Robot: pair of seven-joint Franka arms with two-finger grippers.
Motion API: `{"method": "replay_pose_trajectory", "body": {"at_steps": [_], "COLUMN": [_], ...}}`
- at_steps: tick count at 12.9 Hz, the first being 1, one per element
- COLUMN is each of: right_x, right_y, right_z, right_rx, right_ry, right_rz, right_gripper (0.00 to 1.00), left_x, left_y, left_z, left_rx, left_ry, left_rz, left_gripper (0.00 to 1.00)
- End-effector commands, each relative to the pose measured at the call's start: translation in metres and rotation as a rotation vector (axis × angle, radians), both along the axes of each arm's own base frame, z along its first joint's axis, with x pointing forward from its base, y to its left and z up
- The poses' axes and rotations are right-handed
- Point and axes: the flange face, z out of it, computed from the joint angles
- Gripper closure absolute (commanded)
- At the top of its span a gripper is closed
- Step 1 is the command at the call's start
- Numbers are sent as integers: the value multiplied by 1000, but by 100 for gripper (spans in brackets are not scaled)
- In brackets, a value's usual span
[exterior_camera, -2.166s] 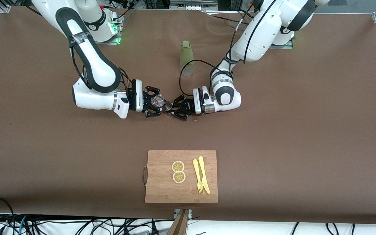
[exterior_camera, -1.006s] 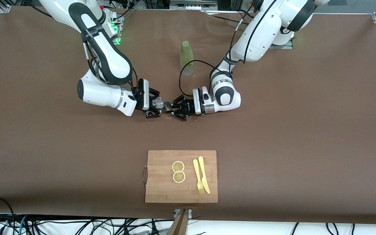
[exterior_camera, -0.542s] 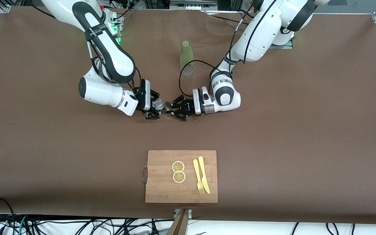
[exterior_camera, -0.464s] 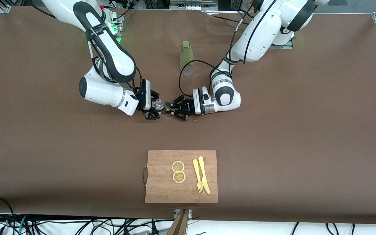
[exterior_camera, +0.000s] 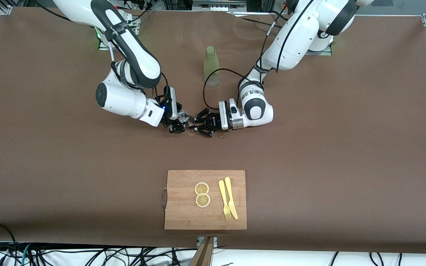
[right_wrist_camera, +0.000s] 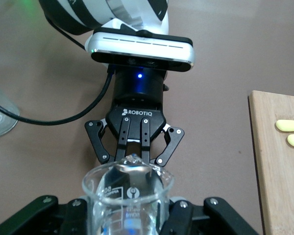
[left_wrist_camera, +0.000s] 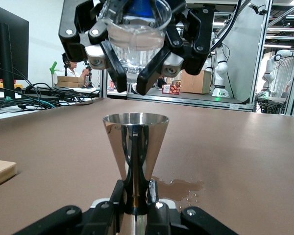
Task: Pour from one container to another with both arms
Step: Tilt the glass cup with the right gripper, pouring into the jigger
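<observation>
The right gripper [exterior_camera: 179,120], clamped on a glass beaker [left_wrist_camera: 135,29], has tipped it further over the steel jigger [left_wrist_camera: 135,147] gripped by the left gripper [exterior_camera: 198,125] above mid-table. Pouring appears imminent; spilled liquid [left_wrist_camera: 179,187] lies beside it.

White black-banded arms [exterior_camera: 294,33], black cables

Both arms reach inward low over the surface so their claws nearly meet, the right claw [exterior_camera: 179,119] clamped tight and tipped downward just above the level left claw [exterior_camera: 194,124], which is likewise clamped tight.
</observation>
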Motion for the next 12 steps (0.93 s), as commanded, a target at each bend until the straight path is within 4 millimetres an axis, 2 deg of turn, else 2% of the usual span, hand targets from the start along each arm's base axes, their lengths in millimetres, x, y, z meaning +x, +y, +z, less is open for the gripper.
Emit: {"method": "replay_pose_trajectory", "body": {"at_steps": [1,12], "right_x": [-6,-7], "right_y": [6,9], "right_z": [16,16], "right_rx": [-38,-49], "right_ry": [-61,-73], "right_rz": [26,32], "right_gripper": [81,81], "left_x": [2,2], "left_y": [-4,-4], "left_z": [1,0], "left_rx": [7,9], "left_ry": [-40,-39], "left_rz": [6,4], "left_gripper": [100,100]}}
